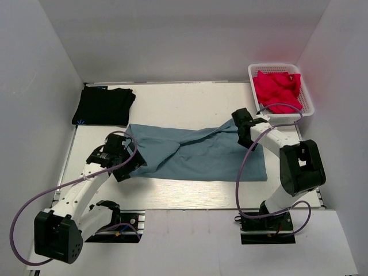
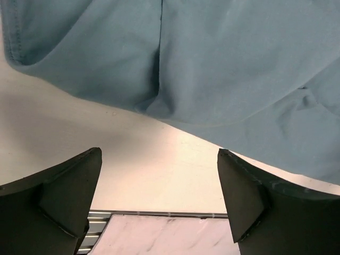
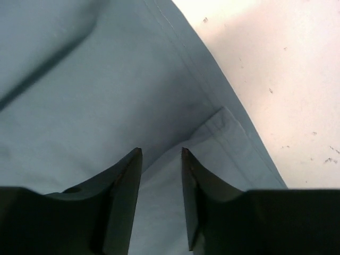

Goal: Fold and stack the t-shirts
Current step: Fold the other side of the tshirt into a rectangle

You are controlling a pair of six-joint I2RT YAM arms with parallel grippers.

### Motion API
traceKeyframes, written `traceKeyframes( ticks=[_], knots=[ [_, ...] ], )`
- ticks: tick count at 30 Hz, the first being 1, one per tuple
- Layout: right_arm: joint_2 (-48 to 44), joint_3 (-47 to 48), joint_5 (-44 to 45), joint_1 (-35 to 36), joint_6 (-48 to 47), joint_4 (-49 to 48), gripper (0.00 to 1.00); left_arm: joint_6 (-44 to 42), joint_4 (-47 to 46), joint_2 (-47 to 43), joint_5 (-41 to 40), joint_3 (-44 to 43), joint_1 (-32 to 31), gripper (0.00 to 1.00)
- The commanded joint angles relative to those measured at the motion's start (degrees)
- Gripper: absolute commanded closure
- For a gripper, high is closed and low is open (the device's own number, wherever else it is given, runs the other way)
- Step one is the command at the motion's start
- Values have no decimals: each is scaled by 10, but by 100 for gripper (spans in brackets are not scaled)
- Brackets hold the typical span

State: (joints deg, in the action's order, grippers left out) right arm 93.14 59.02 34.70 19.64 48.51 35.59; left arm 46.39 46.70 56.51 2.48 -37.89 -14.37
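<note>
The dusty blue-grey t-shirt (image 1: 201, 155) lies spread across the middle of the table, with a ridge of cloth rising towards its back right corner. My right gripper (image 1: 241, 129) is at that corner. In the right wrist view its narrow jaws (image 3: 162, 151) are partly open over a fold of the shirt's hem (image 3: 223, 133). My left gripper (image 1: 134, 165) is at the shirt's left front edge. It is open and empty (image 2: 159, 154), just off the cloth (image 2: 223, 69) over bare table. The black t-shirt (image 1: 103, 106) lies folded at the back left.
A white basket (image 1: 309, 106) with red cloth (image 1: 279, 89) in it stands at the back right. White walls close in the table on the left, back and right. The table's metal front edge (image 2: 159, 214) shows below the left fingers.
</note>
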Motion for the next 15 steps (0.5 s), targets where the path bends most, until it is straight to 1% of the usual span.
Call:
traceKeyframes(
  ticks=[1,3,5,6,7,8,10,11,12,14,15],
  knots=[
    [-23,32,12,5,-16,-42,57,-1,10,3,-8,-27,-1,0],
    [-14,45,12,4,-32,-51,54,-6,3,13,-19,-58,-1,0],
    [-5,77,12,5,-53,-65,48,-12,-39,32,-25,-81,-1,0],
    [16,85,11,3,-59,-67,48,-12,-60,40,-25,-87,-1,0],
    [25,121,13,3,-62,-67,46,-17,-97,50,-25,-101,-1,0],
    [56,135,12,2,-71,-65,43,-24,-116,75,-25,-107,4,0],
    [84,184,9,0,-73,-44,40,-29,-163,110,-25,-127,9,0],
    [127,233,11,1,-71,-31,39,-36,-175,152,-25,-136,9,0],
    [142,251,12,0,-71,-19,39,-36,-186,176,-25,-146,9,0],
    [200,316,12,0,-70,0,37,-47,-216,223,-19,-175,9,0],
    [215,333,12,-1,-71,11,37,-53,-222,270,-19,-197,9,0]
  ],
)
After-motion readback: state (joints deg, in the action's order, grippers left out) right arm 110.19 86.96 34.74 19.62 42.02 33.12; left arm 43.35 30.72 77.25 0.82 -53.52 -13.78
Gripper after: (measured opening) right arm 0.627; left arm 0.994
